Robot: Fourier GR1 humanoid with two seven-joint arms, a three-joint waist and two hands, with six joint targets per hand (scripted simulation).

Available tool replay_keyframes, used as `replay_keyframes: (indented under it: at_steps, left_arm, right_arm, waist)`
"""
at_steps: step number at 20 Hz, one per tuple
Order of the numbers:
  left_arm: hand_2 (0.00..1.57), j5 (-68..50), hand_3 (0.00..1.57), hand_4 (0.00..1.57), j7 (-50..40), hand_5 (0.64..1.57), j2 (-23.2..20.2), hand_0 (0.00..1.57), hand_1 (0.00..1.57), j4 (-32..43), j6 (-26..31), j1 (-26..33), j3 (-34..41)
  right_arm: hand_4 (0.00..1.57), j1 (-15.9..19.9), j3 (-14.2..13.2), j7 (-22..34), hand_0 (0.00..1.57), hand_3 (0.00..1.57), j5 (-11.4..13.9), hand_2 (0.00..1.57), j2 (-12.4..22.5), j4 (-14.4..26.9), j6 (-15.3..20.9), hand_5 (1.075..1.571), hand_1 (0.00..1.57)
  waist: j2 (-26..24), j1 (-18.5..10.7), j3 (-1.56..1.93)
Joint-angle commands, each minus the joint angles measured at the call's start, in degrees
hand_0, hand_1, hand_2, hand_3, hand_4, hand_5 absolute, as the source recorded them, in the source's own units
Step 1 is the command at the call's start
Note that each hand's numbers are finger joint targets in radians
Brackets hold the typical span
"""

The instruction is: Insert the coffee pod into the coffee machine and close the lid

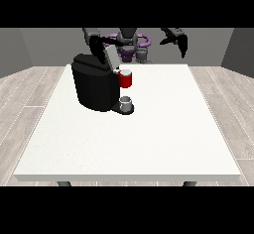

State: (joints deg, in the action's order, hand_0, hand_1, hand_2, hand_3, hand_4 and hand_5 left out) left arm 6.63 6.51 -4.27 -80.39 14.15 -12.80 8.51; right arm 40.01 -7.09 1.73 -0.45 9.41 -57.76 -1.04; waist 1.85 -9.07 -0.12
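The black coffee machine (pixel 94 87) stands on the table's left half. A grey lid (pixel 111 59) rises tilted at its top, above the red pod holder (pixel 126 80), whose top shows pale. I cannot make out the coffee pod on its own. A small grey cup (pixel 126 103) sits on the machine's base under the holder. The hand at the view's left (pixel 103 49) is down at the lid's upper edge, dark against the machine. The hand at the view's right (pixel 178 38) is raised in the air beside the robot's body, fingers hanging relaxed, holding nothing.
The white table (pixel 163 129) stretches wide in front of and to the right of the machine. Its near edge (pixel 129 177) lies toward the camera. Wooden floor surrounds it.
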Motion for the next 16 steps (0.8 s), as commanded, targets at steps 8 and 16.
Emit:
replay_keyframes:
  at_steps: [8, 16]
  left_arm:
    - [0.00, 0.40, 0.00, 0.38, -2.78, 1.571, -0.21, 0.00, 0.00, -1.03, -0.13, -1.98, -1.92]
    - [0.00, 1.14, 0.00, 0.33, -1.80, 1.571, 1.63, 0.00, 0.00, -1.09, -0.10, -2.87, -4.40]
  right_arm:
    - [0.00, 10.36, 2.66, 4.71, 0.00, 0.00, 3.76, 0.00, -0.64, 1.19, 2.36, 1.571, 0.00]
    - [0.10, 12.96, 6.00, 6.51, 0.00, 0.00, 7.81, 0.00, -0.81, -1.11, 3.92, 1.571, 0.00]
  waist:
    - [2.21, -3.39, 0.12]
    - [4.31, -7.59, 0.11]
